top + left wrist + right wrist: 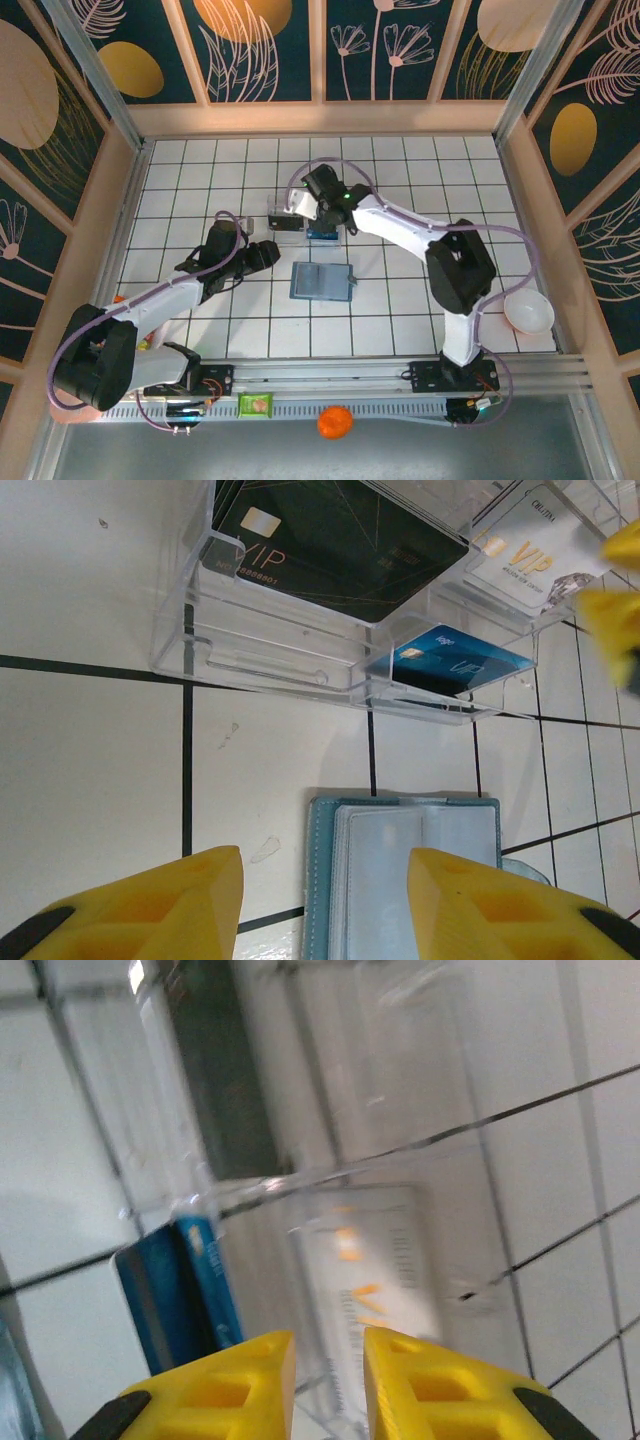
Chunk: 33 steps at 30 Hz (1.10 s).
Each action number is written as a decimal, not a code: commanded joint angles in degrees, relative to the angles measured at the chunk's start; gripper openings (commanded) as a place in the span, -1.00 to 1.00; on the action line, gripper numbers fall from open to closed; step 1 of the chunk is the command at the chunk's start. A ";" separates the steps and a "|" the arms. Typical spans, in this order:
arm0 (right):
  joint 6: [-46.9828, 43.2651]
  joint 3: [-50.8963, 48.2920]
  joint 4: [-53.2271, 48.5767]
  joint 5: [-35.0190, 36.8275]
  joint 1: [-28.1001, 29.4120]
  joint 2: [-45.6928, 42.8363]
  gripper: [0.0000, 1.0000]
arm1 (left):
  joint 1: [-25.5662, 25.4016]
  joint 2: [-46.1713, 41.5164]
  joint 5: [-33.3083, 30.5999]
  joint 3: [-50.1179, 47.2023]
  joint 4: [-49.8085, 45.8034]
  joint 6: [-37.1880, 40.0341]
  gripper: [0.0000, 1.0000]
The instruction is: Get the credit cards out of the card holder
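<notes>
Overhead: card holder (322, 282) lies unfolded on table (200, 180), clear tray (285, 222) just beyond. Left wrist: left claw (325, 880) wide, empty, beside card holder; blue card (450, 662) in tray. Right wrist: right claw (328, 1350) narrowly parted, gripping nothing, over white card (370, 1280).

The left gripper (320, 868) stands with its yellow fingers (150, 905) apart at 5 and 7 o'clock, nothing between them. At 6 lies the open card holder (390, 830) — teal, with clear sleeves. A clear tray (260, 645) holds a black card (340, 540) at 12, a blue card (455, 660) at 2 and a white card (530, 555) at 1.
</notes>
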 commanded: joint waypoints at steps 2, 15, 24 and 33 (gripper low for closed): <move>14.18 -4.93 17.31 -5.67 -2.02 -10.12 -0.43 | 0.46 -0.08 0.31 -0.86 1.97 -0.97 -0.02; 53.59 -26.82 18.57 -18.78 -0.10 -20.25 -0.95 | 0.41 -1.03 0.79 -4.31 5.70 -1.75 0.28; 55.40 -29.68 14.73 -10.12 4.39 -14.27 -1.00 | 0.46 -2.52 0.28 -5.37 5.76 -1.63 0.30; 52.39 -23.14 15.22 -0.63 5.38 -5.38 -1.00 | 0.45 -4.26 0.09 -6.39 4.94 -1.64 0.30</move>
